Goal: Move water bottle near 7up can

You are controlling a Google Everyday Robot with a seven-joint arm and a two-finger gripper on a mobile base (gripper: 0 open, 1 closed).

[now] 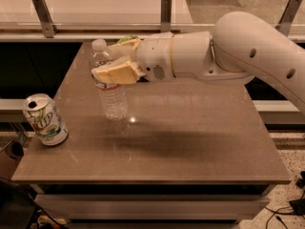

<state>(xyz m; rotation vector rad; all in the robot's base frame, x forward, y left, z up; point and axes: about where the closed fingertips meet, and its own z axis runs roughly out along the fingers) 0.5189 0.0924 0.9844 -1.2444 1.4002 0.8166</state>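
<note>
Can (pixel 45 119) stands upright at the far left of the desk (pixel 190 142), near the front-left corner, open top showing, logo facing front. Nothing is touching it.

Bottle (pixel 113 101) is right of the can and further back, well apart from it, with bare desk between. It is upright and the white cap is on. Its base is at or just above the desk surface; can't tell if it touches.

Gripper (pixel 106 61) comes in from the right. Its jaws pinch the bottle at the label band, high on the body just under the shoulder, one finger in front and one behind. A bit of green bag (pixel 126 39) pokes out behind the gripper. Arm (pixel 248 56) runs off to the right edge.

Handling, as a judgement:
- **Weight:** the bottle looks clear and probably light, so it would tip easily if bumped or set down crooked.
- **Wall:** thin ribbed plastic will flex under a hard squeeze.
- **Surface:** smooth plastic could slip or rotate in the jaws.
- **Hold:** the high hold leaves the lower part free to swing. The ribs give some bite, and a hold nearer mid-body would be steadier.

The can is also light and likely empty, so it would knock over easily. Place the bottle beside it, not against it.
</note>
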